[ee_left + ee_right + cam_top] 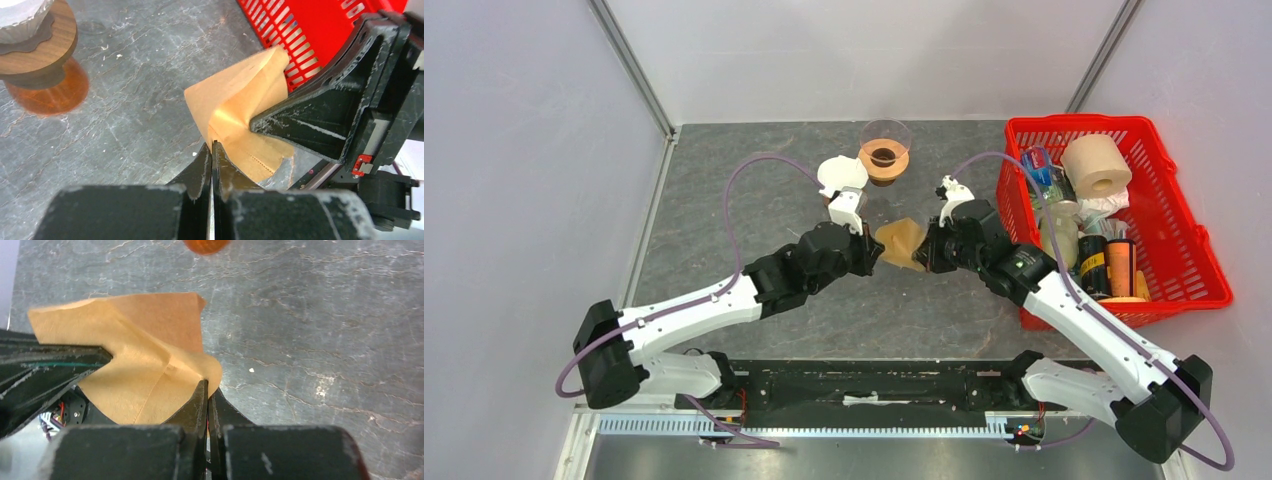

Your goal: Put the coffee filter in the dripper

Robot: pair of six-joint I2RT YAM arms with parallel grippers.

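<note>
two grippers share the paper right now. my left gripper (211, 150) is pinched flat on one edge of the brown coffee filter (902, 243), and my right gripper (207, 387) is pinched on the opposite edge. each has its fingers together with only paper between them.

the filter hangs between the two tips above the grey table (754, 220). its long axis runs left to right across the gap between the arms, and a fold stands up in the middle, so the pocket looks partly pulled open.

the dripper (885, 152) stands beyond it, toward the far edge, upright on its wooden collar. it is well apart from the filter and a touch left of the filter's middle. that puts the left gripper marginally nearer, though the two are close to even.

i judge the coming move is my left gripper opening to let go of the filter, while the right keeps hold. the red basket (1124, 215) sits off to the right.
</note>
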